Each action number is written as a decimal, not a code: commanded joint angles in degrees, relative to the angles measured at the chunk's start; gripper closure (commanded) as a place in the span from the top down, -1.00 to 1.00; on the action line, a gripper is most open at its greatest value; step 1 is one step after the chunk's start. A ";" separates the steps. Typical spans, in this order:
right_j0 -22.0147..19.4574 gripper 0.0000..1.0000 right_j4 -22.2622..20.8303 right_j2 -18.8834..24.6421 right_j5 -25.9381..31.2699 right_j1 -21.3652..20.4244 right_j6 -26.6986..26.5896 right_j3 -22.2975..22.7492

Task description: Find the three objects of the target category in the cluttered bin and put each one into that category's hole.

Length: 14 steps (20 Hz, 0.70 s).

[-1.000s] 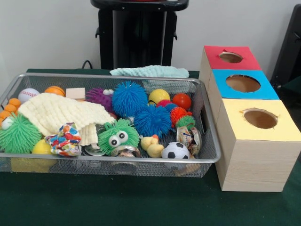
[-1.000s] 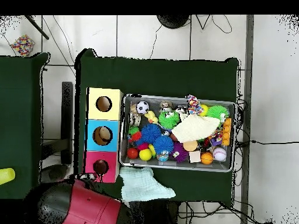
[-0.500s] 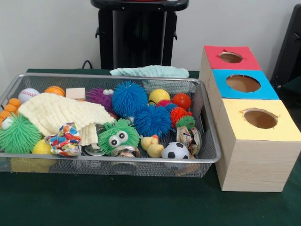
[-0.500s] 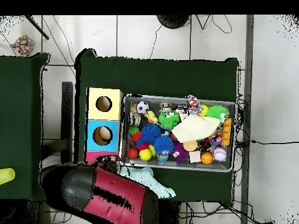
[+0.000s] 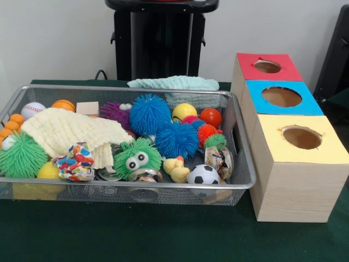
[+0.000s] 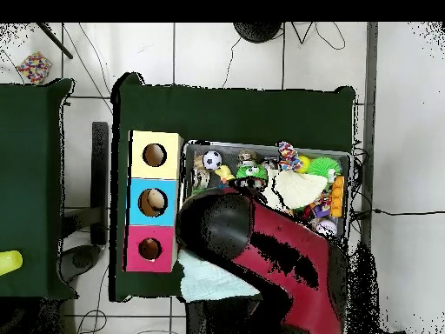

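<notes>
Overhead view: arm [image 6: 261, 252] over the bin [image 6: 346, 156], nothing picked yet.
Red-and-black arm covers the bin's robot-side half; the fingers are hidden under it and absent from the front view, so I cannot tell whether they are wide or narrow. Target category isn't stated. Candidates sit packed in the mesh bin: blue spiky balls [image 5: 149, 113], a green googly-eyed one [image 5: 137, 158], soccer ball [image 5: 203, 174], duck [image 5: 175, 168], cream cloth [image 5: 68, 131]. All 3 holes, red [image 5: 267, 66], blue [image 5: 281, 96] and yellow [image 5: 301, 137], lie beside the bin, so any carry runs sideways.
</notes>
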 commanded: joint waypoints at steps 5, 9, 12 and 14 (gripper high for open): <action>-8.92 -1.00 -9.33 13.58 2.90 5.80 -15.18 -6.18; -9.65 -1.00 -11.57 16.49 3.55 6.00 -15.20 -3.64; -10.71 -1.00 -12.30 19.13 -1.56 7.27 -13.52 -1.08; -10.97 -1.00 -13.94 19.89 -4.08 8.40 -11.96 -0.78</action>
